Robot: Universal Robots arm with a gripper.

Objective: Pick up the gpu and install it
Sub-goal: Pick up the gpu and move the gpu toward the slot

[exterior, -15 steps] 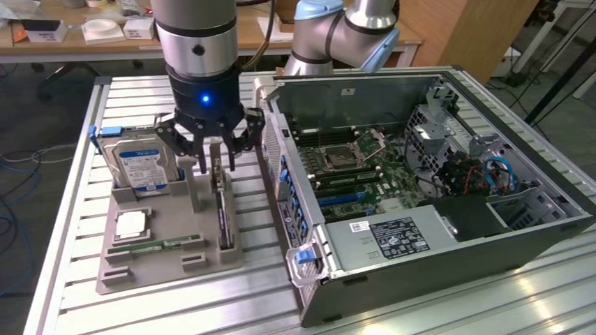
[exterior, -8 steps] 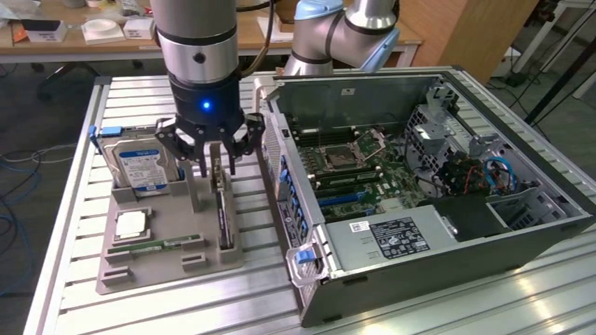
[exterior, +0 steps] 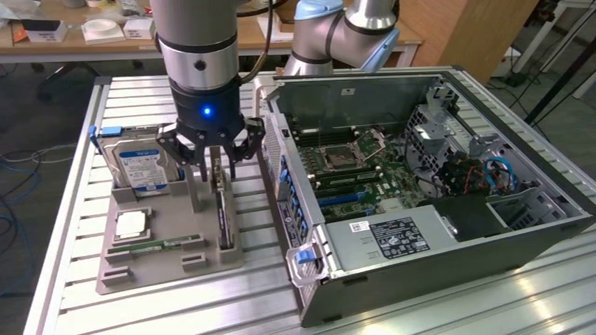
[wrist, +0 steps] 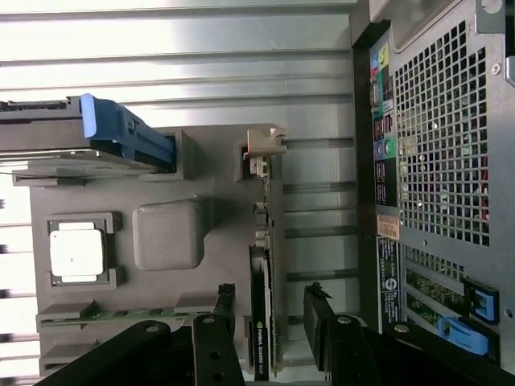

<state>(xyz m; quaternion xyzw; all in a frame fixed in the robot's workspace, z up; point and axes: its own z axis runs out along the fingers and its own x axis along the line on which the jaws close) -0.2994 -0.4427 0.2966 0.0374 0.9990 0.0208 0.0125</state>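
With the gripper (exterior: 216, 162) over the gpu (exterior: 223, 213), stood on edge in the grey holder (exterior: 153, 269) beside the computer case (exterior: 419, 272), its fingers (wrist: 322, 322) are held wide apart and empty astride the card, so the grasp is best centred and kept square.

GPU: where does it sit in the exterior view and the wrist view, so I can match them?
Exterior view: gpu on edge in the grey holder, under the claw.
Wrist view: gpu between the open claw's fingers.
Shared landmark: square processor chip in the holder.
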